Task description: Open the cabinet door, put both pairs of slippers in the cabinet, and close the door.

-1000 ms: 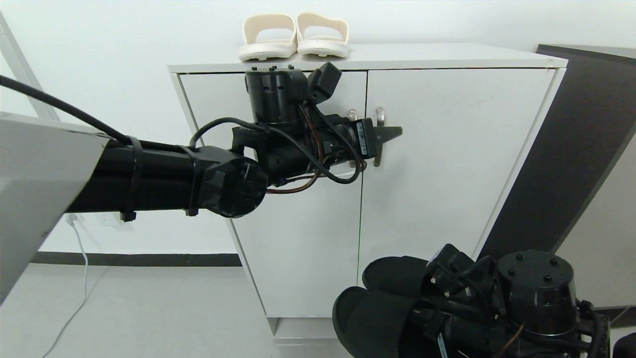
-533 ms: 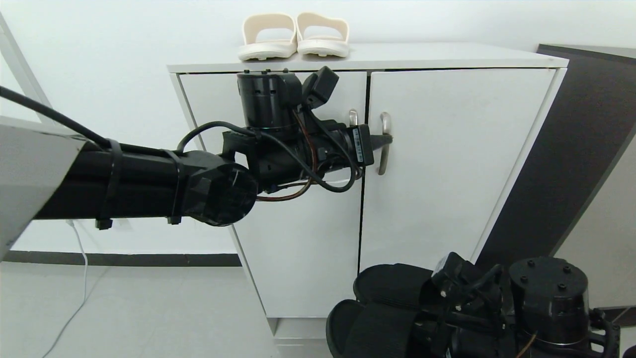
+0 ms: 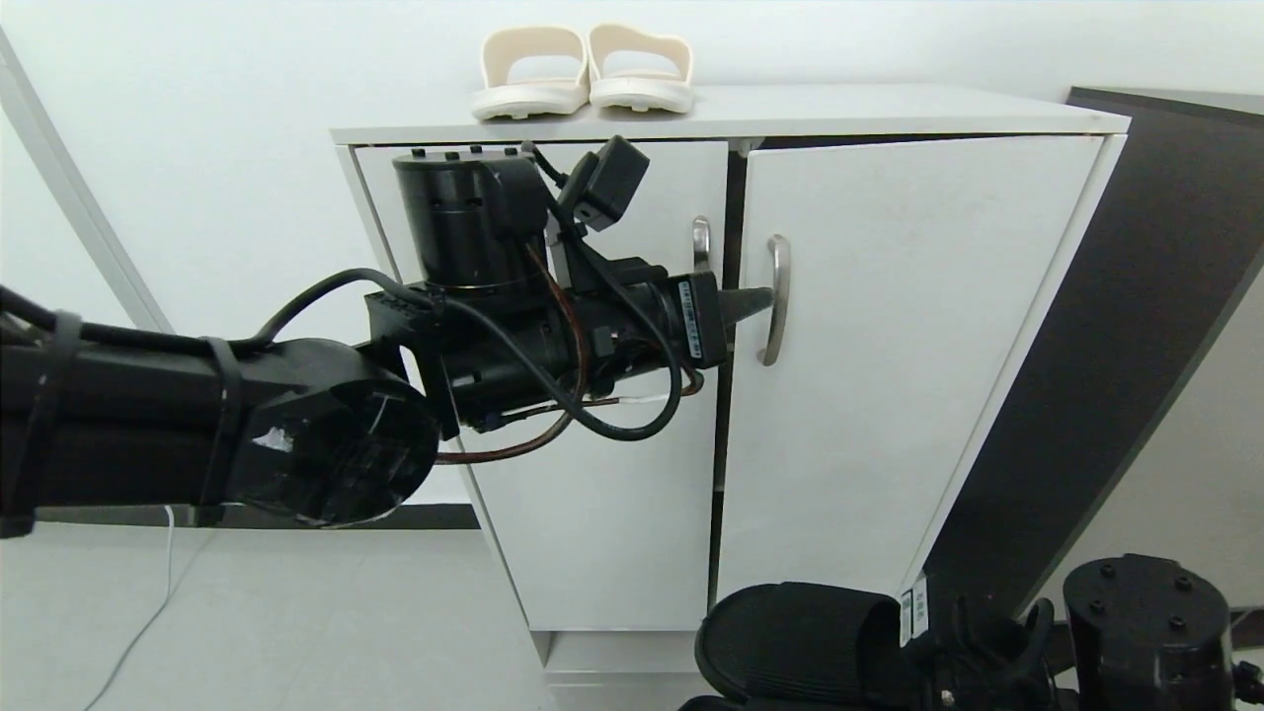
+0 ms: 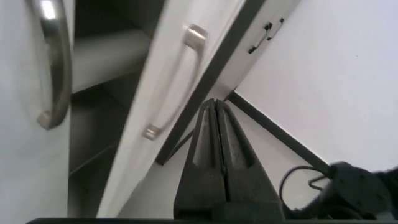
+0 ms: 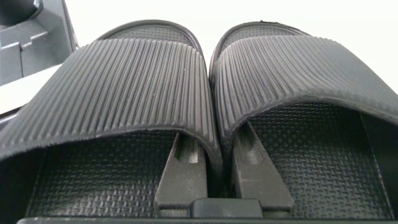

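Note:
The white cabinet (image 3: 889, 114) has its right door (image 3: 889, 346) ajar, with a dark gap beside the left door (image 3: 592, 513). My left gripper (image 3: 755, 299) is shut, its fingers just beside the right door's metal handle (image 3: 777, 296). In the left wrist view the closed fingers (image 4: 214, 143) lie beside that handle (image 4: 177, 81), with a shelf visible inside. A beige pair of slippers (image 3: 583, 74) stands on the cabinet top. My right gripper (image 5: 217, 171) is shut on the black slippers (image 5: 205, 87), clamping their touching inner walls low at the front right (image 3: 790, 642).
A dark panel (image 3: 1136, 296) leans along the cabinet's right side. The left door's handle (image 3: 700, 244) sits just beside the gap. A thin white cable (image 3: 148, 602) runs down the wall onto the grey floor at the left.
The right door has swung from shut to ajar as my left gripper drew back on its handle. The right arm with the black slippers has dropped lower in view.

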Robot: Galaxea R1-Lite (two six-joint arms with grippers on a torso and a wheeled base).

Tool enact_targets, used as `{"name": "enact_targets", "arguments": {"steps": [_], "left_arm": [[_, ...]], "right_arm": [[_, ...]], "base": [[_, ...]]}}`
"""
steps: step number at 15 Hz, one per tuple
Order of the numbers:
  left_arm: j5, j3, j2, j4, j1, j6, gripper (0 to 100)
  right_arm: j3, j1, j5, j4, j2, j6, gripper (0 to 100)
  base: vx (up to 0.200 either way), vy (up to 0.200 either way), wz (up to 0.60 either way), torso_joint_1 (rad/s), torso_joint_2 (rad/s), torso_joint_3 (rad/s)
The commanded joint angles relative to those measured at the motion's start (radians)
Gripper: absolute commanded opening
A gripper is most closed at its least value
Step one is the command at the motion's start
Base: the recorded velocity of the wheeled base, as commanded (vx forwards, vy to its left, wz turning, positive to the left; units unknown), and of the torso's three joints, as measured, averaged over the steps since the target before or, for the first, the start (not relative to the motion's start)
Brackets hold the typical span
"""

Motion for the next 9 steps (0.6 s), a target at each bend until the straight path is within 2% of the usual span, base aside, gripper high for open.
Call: {"name": "enact_targets", "arguments": {"steps": [1, 7, 9], "left_arm": [[-0.002, 0.042, -0.054, -0.004, -0.004, -0.001, 0], [0.000, 0.030, -0.044, -0.004, 0.051, -0.006, 0], [0.012, 0.006, -0.017, -0.004, 0.076, -0.021, 0]], "right_arm": [[0.005, 0.003, 0.002, 0.000, -0.009, -0.001, 0], [0.005, 0.004, -0.001, 0.000, -0.009, -0.006, 0], [0.007, 0.004, 0.001, 0.000, -0.009, -0.006, 0]], "base": [[0.000, 0.000, 0.00, 0.000, 0.00, 0.000], [0.000, 0.000, 0.00, 0.000, 0.00, 0.000], [0.000, 0.000, 0.00, 0.000, 0.00, 0.000]]}}
